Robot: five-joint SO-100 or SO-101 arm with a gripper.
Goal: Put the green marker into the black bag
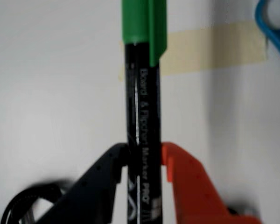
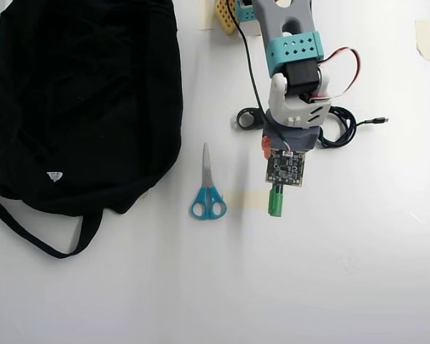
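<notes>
The green marker (image 1: 143, 107) has a black barrel with white print and a green cap (image 2: 276, 203). My gripper (image 1: 144, 156) is shut on its barrel, with the black finger (image 1: 105, 172) on the left and the orange finger (image 1: 182, 172) on the right in the wrist view. In the overhead view the gripper (image 2: 274, 152) is mostly hidden under the wrist camera board, and only the cap sticks out below it. The black bag (image 2: 79, 93) lies at the far left, well apart from the marker, with its strap (image 2: 36, 240) trailing below.
Blue-handled scissors (image 2: 208, 192) lie between the bag and the gripper; one handle shows in the wrist view (image 1: 273, 21). A strip of beige tape (image 1: 214, 46) is on the white table beside the cap. A black cable (image 2: 342, 129) loops right of the arm.
</notes>
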